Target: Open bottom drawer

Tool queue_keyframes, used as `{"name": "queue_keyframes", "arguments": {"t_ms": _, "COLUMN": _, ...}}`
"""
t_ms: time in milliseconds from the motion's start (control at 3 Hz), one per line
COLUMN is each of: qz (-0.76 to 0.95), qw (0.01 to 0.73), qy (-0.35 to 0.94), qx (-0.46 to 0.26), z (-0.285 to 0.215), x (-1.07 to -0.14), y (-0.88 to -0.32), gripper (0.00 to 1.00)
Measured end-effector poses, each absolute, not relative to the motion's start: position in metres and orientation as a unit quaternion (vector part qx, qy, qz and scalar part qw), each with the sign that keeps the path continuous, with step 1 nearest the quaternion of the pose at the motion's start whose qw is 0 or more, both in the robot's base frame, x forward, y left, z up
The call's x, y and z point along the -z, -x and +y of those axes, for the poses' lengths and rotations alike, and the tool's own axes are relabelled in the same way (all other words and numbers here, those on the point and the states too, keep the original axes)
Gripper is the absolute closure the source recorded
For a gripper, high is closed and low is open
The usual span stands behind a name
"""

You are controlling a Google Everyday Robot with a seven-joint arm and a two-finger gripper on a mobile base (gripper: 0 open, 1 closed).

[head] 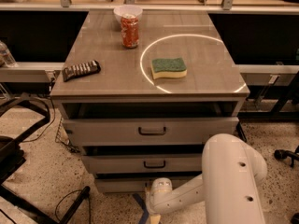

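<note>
The bottom drawer is the lowest, narrowest grey-beige front of the cabinet, just above the floor. Its front sits about flush under the middle drawer. Its small dark handle is hidden behind my arm's white wrist. My white arm reaches in from the lower right. The gripper hangs low at the bottom edge of the view, right in front of the bottom drawer's middle.
The top drawer is the tallest front. On the cabinet top are a red can, a white bowl, a green sponge and a dark packet. Black chair legs and cables lie at left.
</note>
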State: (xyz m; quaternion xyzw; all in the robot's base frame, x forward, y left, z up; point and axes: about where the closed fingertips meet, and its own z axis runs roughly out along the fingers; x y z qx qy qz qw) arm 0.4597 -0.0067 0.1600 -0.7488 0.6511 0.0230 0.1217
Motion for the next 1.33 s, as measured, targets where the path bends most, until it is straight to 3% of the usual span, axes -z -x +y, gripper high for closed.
{"name": "queue_keyframes", "arguments": {"t_ms": 667, "qz": 0.654, "qw": 0.097, "qy": 0.75, "qx": 0.013, "z": -0.046, "x": -0.163, "y": -0.495, "gripper": 0.0}}
{"name": "queue_keyframes", "arguments": {"t_ms": 1000, "qz": 0.653, "qw": 0.08, "qy": 0.752, "qx": 0.025, "z": -0.057, "x": -0.159, "y": -0.502, "gripper": 0.18}}
{"name": "queue_keyframes", "arguments": {"t_ms": 1333, "qz": 0.653, "qw": 0.079, "qy": 0.753, "qx": 0.024, "z": -0.057, "x": -0.157, "y": -0.501, "gripper": 0.56}}
